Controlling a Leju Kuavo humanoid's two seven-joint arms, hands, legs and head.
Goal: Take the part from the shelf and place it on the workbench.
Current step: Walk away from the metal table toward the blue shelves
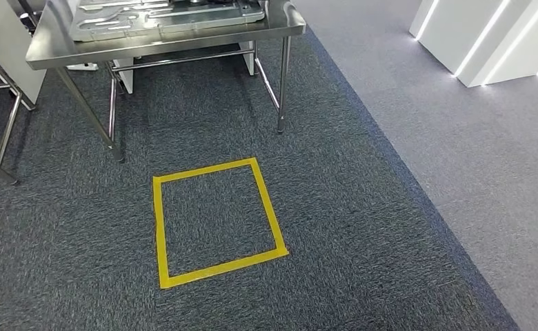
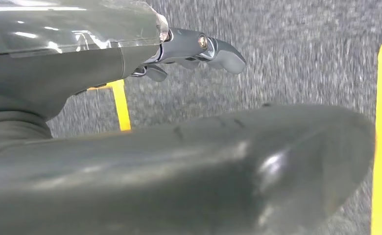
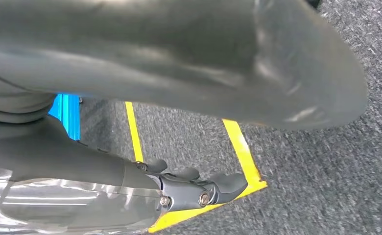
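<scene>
Both hands hang with nothing in them, left hand (image 2: 199, 51) and right hand (image 3: 199, 188) fingers loosely apart; bench (image 1: 52, 48) at 11 o'clock; part fetching seemingly unstarted

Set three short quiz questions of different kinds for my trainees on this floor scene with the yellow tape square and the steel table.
1. True or false: the yellow tape square lies directly under the steel table.
2. Multiple choice: what lies on the table? A) a metal tray B) a blue crate C) a red box
3. Short answer: what covers the floor inside the square?

Key: 1 false, it lies on the dark carpet in front of the table; 2 A; 3 dark carpet.
</scene>
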